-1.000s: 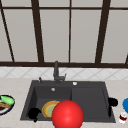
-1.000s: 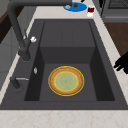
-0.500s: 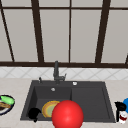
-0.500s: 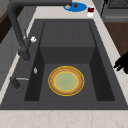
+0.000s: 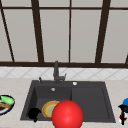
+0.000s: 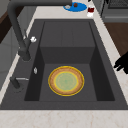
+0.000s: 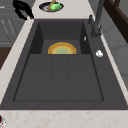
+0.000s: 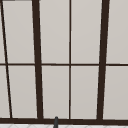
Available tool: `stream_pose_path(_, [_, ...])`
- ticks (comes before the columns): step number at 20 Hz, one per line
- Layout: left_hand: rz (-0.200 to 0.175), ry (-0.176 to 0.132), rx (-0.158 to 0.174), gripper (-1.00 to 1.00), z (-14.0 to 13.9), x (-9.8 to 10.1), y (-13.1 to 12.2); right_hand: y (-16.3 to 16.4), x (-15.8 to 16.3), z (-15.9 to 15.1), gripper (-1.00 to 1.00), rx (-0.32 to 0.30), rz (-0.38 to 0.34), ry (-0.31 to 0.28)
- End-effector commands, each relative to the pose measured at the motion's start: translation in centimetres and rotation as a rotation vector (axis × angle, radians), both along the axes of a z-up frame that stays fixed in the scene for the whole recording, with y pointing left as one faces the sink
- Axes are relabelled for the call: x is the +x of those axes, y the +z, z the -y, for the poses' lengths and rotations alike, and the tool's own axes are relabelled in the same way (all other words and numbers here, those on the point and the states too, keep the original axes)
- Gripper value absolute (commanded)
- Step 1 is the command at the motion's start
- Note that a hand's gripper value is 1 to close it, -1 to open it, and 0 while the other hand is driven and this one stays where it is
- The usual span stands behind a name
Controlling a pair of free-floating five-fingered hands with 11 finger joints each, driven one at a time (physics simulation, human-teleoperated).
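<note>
A yellow-rimmed plate [image 5: 49,109] [image 6: 66,80] [image 7: 62,49] lies flat on the bottom of the dark sink's [image 5: 90,100] left basin. My left hand [image 5: 34,113] [image 6: 122,63] [image 7: 22,9] hovers over the sink's front left corner with loosely bent fingers and holds nothing. At the far right my right hand [image 5: 123,109] is over the counter, by a blue plate [image 5: 125,101] [image 6: 75,6] and a red-and-white cup [image 6: 90,11]. A big red ball [image 5: 67,115] sits in front of the sink's front edge.
A dark faucet [image 5: 56,72] [image 6: 17,30] [image 7: 97,17] rises behind the basin. A plate with green food [image 5: 6,103] [image 7: 51,6] stands on the left counter. The sink's right half is a flat drainboard [image 7: 58,77]. A window [image 8: 70,60] is above.
The right hand by the blue plate seems to have shifted slightly to the right. The left hand, plate and red ball have stayed put.
</note>
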State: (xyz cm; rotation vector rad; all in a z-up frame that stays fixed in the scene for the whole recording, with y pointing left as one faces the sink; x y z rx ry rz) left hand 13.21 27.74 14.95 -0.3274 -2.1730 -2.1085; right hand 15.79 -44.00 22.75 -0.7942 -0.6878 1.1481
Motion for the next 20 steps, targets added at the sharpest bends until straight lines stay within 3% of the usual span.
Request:
stream_pose_path(1, [0.0,0.0,0.0,0.0,0.0,0.0,0.0,-1.1,1.3,1.4,-1.0,0.024,0.0,0.046])
stream_pose_path(4, [0.0,0.0,0.0,0.0,0.0,0.0,0.0,-1.8,1.9,2.6,-1.0,0.043,0.002,0.053])
stream_pose_path(20, [0.0,0.0,0.0,0.0,0.0,0.0,0.0,-7.5,5.9,5.0,-1.0,0.021,0.006,0.056])
